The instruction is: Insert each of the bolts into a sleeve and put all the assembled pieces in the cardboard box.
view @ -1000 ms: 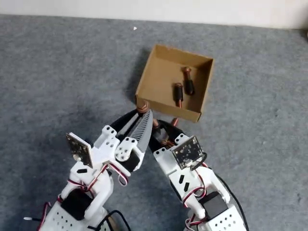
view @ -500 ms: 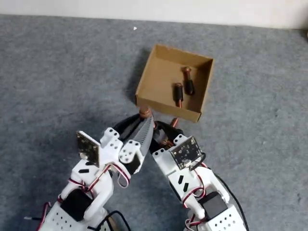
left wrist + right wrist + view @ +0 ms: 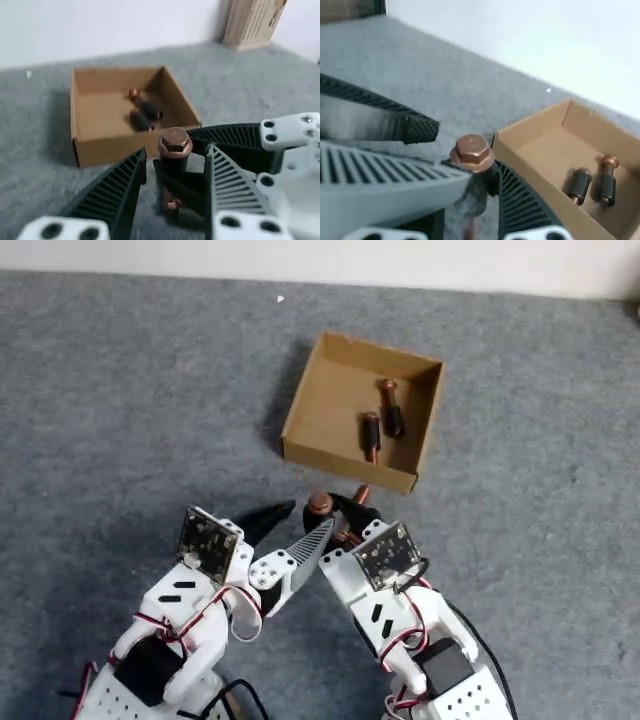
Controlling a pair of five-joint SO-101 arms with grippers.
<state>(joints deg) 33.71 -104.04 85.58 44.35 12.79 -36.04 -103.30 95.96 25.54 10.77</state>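
From above, the left gripper [image 3: 308,517], clamped a few seconds ago on the copper hex-head bolt [image 3: 320,503], has let go and drawn back from the open brown cardboard box [image 3: 345,466], fingers spread. The right gripper [image 3: 343,524] sits at the bolt. Two assembled pieces [image 3: 371,433] lie in the box.

The left wrist view has the bolt upright in a black sleeve [image 3: 172,176], just before the box.

In the right wrist view, the right gripper pinches that sleeve.

Insertion looks done, so boxing this piece likely comes next.
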